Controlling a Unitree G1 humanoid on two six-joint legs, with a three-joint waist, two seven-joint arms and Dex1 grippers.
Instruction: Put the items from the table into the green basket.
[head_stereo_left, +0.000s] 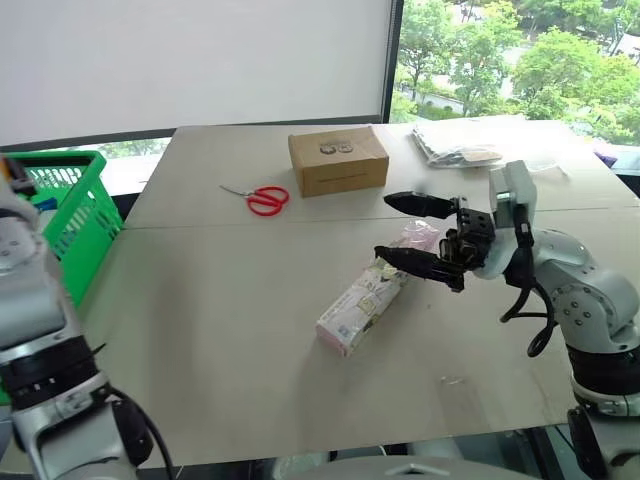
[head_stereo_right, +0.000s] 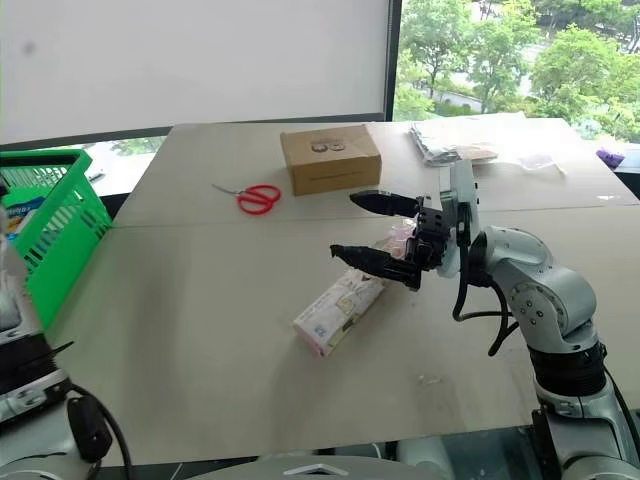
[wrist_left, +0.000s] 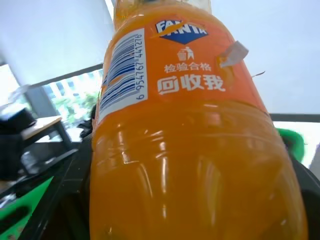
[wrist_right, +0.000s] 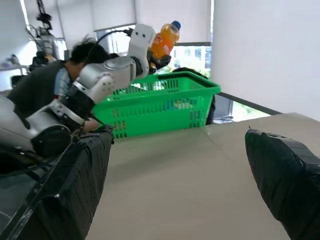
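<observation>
Left gripper (wrist_right: 159, 54) is clamped on the orange-drink bottle (wrist_right: 162, 39), raised above the green basket (wrist_right: 159, 107); the drop lies straight below. Right gripper (head_stereo_left: 415, 232), fingers wide apart, hovers over the packet (head_stereo_left: 365, 298); its long axis runs diagonally across the table (head_stereo_left: 220, 330).

The bottle (wrist_left: 190, 130) was cut off at the bottom and top of the left wrist view, so its cap and base were unseen there. The basket (head_stereo_left: 75, 215) was cropped by the head view's left edge, and its contents could not be made out. The packet's (head_stereo_left: 365, 300) far end was covered by the right gripper (head_stereo_left: 395, 228). A person (wrist_right: 47, 82) was blurred.
</observation>
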